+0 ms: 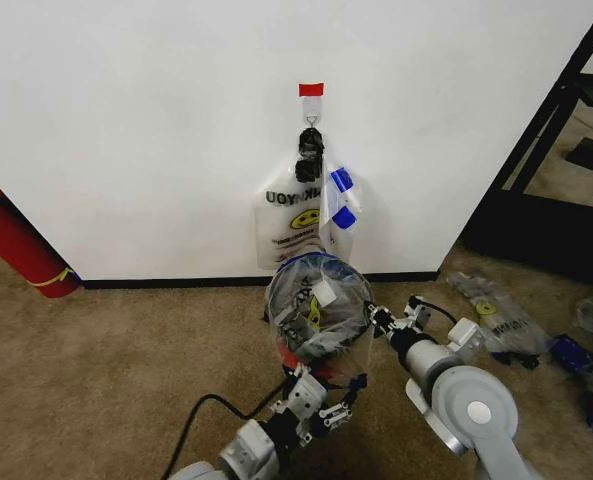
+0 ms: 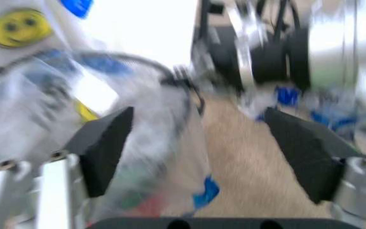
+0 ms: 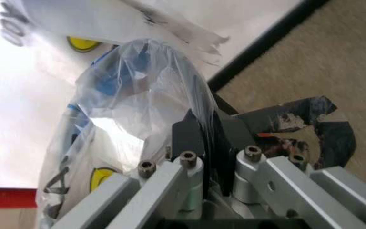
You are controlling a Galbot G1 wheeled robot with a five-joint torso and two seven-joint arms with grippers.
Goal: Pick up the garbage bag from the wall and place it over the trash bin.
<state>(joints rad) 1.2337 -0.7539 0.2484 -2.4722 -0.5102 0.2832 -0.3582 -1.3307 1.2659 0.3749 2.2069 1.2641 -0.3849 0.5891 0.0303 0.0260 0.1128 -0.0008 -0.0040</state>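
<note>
Garbage bag [image 1: 319, 300] | right gripper [image 3: 209, 143] jaws clamped on it | left gripper [image 1: 338, 400] jaws wide

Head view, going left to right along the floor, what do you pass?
Fire extinguisher → trash bin under the garbage bag → right tool → loose smiley bag on the carpet.

The head view looks down from above at both grippers toward the wall [image 1: 126, 130]; each wrist view peers close along its own gripper, and all three share the garbage bag [image 1: 321, 310] ahead
</note>
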